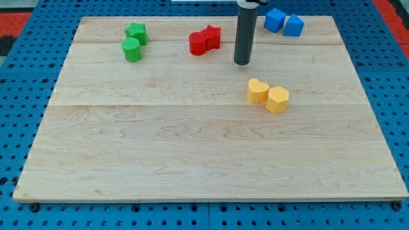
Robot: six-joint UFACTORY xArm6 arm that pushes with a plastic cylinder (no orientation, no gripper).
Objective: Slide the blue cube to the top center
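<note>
The blue cube sits near the board's top edge, right of centre, touching a second blue block on its right. My tip rests on the board below and to the left of the blue pair, with a clear gap to them. It is right of the red blocks and above the yellow blocks.
Two red blocks touch each other at top centre-left. A green star-like block and a green cylinder sit at top left. A yellow heart-shaped block and a yellow hexagonal block touch right of centre. The wooden board lies on a blue pegboard.
</note>
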